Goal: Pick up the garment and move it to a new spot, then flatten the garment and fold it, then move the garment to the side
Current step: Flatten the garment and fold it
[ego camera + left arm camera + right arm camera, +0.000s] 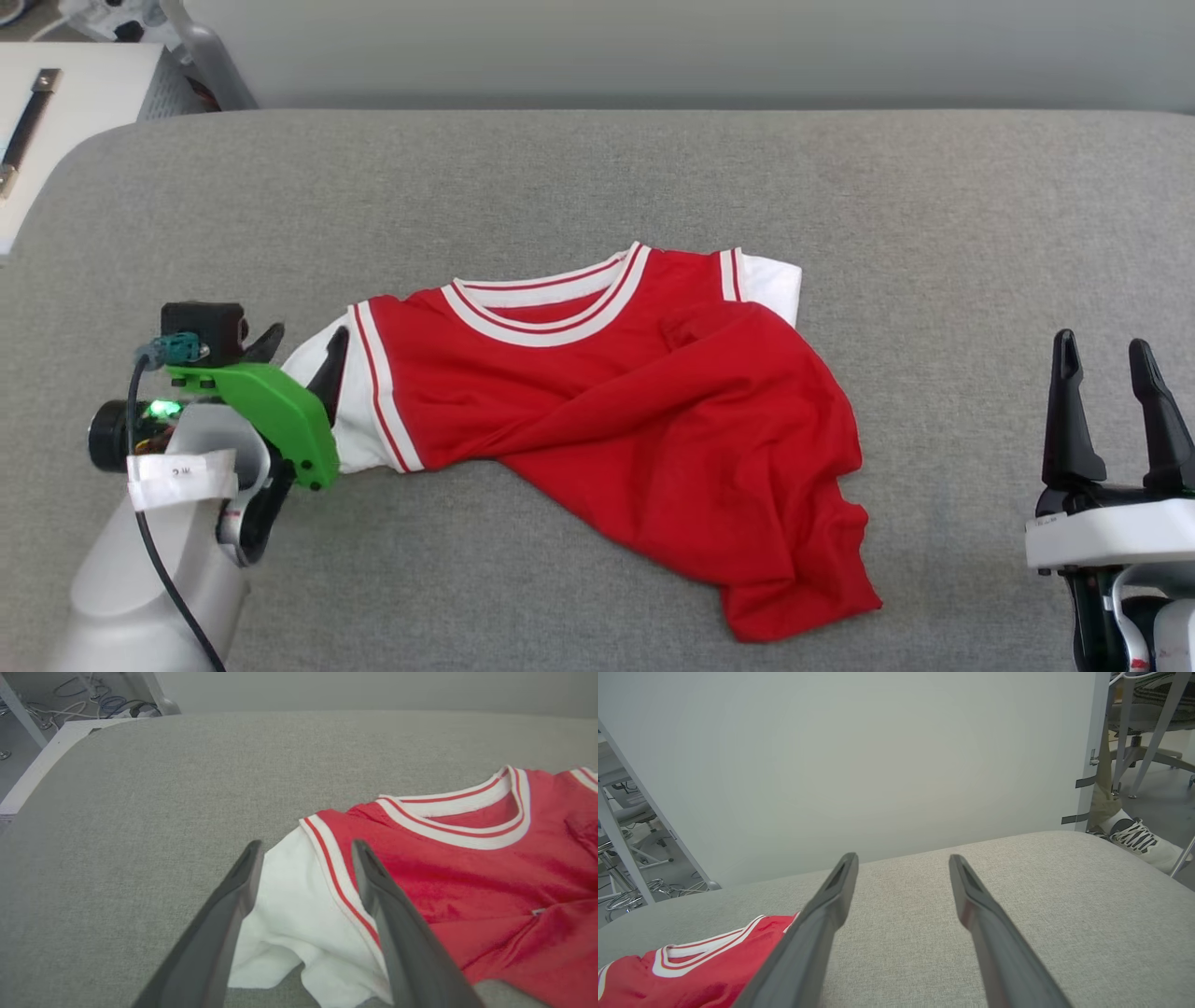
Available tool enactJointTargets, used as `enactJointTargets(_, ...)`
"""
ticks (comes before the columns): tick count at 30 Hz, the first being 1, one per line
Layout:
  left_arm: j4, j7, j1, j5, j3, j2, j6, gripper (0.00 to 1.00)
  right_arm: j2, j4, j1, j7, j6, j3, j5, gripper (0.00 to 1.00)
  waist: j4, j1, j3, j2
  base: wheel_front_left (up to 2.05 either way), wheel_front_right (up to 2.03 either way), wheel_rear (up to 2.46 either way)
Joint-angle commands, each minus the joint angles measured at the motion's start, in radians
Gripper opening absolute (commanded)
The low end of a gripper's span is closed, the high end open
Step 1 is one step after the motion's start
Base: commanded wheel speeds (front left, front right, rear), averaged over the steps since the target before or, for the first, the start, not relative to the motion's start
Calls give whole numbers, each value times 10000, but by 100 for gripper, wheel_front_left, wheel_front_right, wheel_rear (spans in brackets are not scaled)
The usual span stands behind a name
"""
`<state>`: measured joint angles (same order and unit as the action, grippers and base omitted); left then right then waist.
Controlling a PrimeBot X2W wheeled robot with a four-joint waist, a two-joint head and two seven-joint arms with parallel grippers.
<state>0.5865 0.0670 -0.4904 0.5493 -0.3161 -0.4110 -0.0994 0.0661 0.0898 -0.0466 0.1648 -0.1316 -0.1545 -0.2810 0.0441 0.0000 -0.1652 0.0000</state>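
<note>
Right between the fingers of the left pincer (306, 844) sits the white sleeve (289, 900) of the shirt (607, 411), but those fingers are spread wide and nothing is pinched. Progress-wise it looks early. The shirt lies on the grey cushion (597, 168) with its lower half twisted and bunched, so flattening, folding and the move to the side all look undone. Can't tell if this is already its new spot. From the left pincer the red body runs off ahead, toward the right pincer (1103, 345). That one is spread too, holds nothing, and stands well apart from the crumpled hem.
</note>
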Motion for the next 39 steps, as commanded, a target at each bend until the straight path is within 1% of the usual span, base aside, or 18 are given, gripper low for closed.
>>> enactJointTargets(1, -213, -488, 131, -28, 20, 165, -51, 100, -31, 14, 135, -54, 9, -37, 74, 100, 262, 0, 345, 0, 0, 0, 0)
enactJointTargets(6, -1140, -2383, 564, -121, -73, 590, -138, 100, -2, 101, 369, -211, 9, -103, 74, 100, 526, 0, 702, 0, 0, 0, 0)
enactJointTargets(9, -1914, -3004, 1036, -267, -210, 811, -171, 100, 17, 154, 478, -308, 9, -135, 64, 100, 669, 0, 815, 0, 0, 0, 0)
enactJointTargets(10, -2204, -3126, 1232, -330, -146, 899, -88, 100, 22, 165, 500, -346, 9, -140, 53, 100, 715, 0, 840, 0, 0, 0, 0)
enactJointTargets(14, -3334, -3275, 2113, -721, 196, 1323, 315, 100, 38, 81, 592, -509, 9, -141, -4, 100, 836, 0, 880, 0, 0, 0, 0)
enactJointTargets(18, -4548, -3283, 3057, -1309, 721, 1951, 488, 100, 84, -95, 744, -735, 9, -106, 89, 100, 991, 0, 824, 0, 0, 0, 0)
enactJointTargets(21, -4820, -3285, 3511, -1606, 897, 2304, 346, 100, 252, -125, 760, -970, 9, -18, 163, 100, 1170, 0, 710, 0, 0, 0, 0)
enactJointTargets(24, -4883, -3286, 3547, -1898, 924, 2528, 132, 100, 687, -88, 553, -1557, 9, 182, 145, 100, 1408, 0, 528, 0, 0, 0, 0)
enactJointTargets(27, -4901, -3286, 3399, -2101, 1075, 2699, 21, 100, 1308, -123, 166, -2700, 9, 450, 39, 100, 1660, 0, 347, 0, 0, 0, 0)
enactJointTargets(32, -4868, -3287, 3167, -2328, 1218, 2967, -142, 100, 2844, -366, -870, -5863, 9, 1572, -617, 100, 2147, 0, -101, 0, 0, 0, 0)
enactJointTargets(35, -4764, -3287, 3125, -2421, 1314, 3093, -200, 100, 3137, -742, -1735, -7800, 9, 1827, -1277, 100, 2388, 0, -348, 0, 0, 0, 0)
enactJointTargets(38, -4711, -3287, 3115, -2507, 1322, 3191, -245, 100, 3162, -1181, -2542, -9329, 9, 1831, -1640, 100, 2640, 0, -598, 0, 0, 0, 0)
enactJointTargets(39, -4711, -3287, 3097, -2522, 1311, 3223, -256, 100, 3167, -1319, -2800, -9670, 9, 1815, -1657, 100, 2711, 0, -668, 0, 0, 0, 0)
